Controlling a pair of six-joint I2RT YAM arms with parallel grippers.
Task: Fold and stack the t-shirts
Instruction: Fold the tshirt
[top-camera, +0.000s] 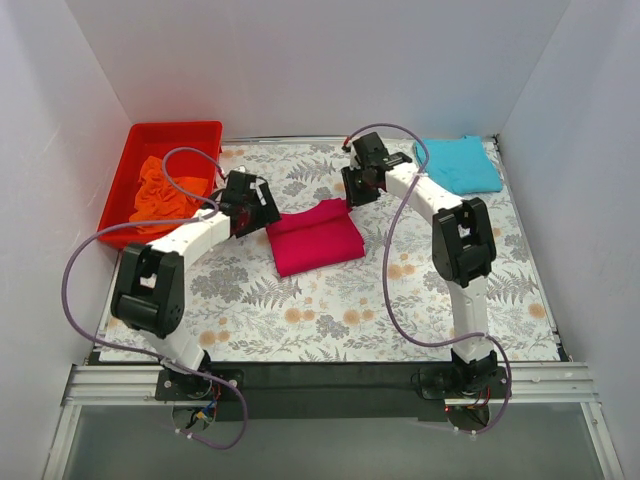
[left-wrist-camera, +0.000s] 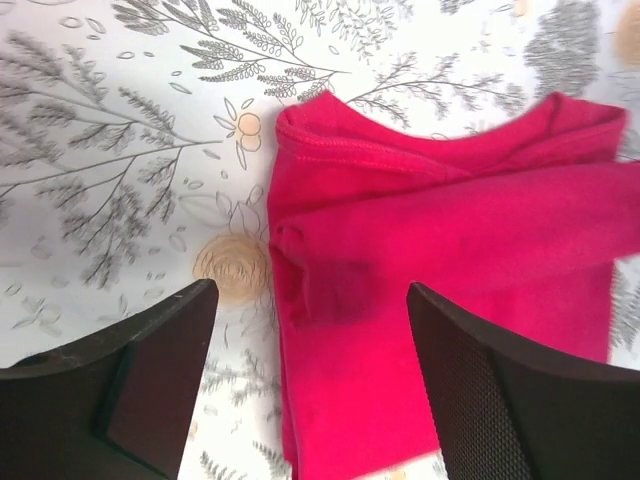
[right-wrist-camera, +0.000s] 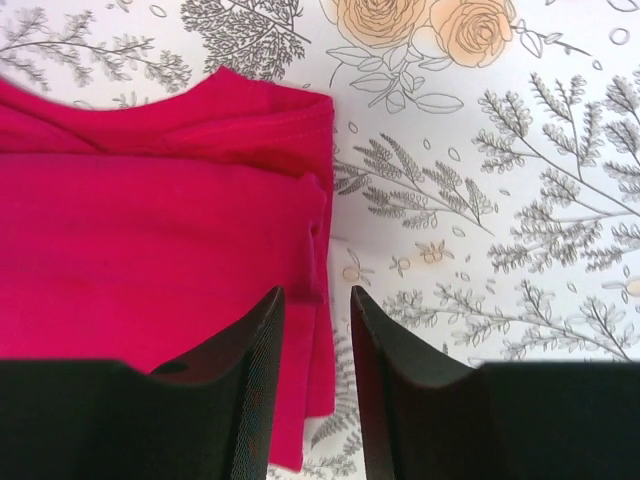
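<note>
A crimson-pink t-shirt lies folded in the middle of the table. It also shows in the left wrist view and the right wrist view. My left gripper hovers over its left edge, jaws wide open and empty. My right gripper hovers over its right edge, jaws a little apart and empty. A turquoise blue t-shirt lies folded at the back right. An orange t-shirt lies crumpled in the red bin.
The table has a floral printed cover. White walls stand on three sides. The red bin sits at the back left corner. Purple cables loop off both arms.
</note>
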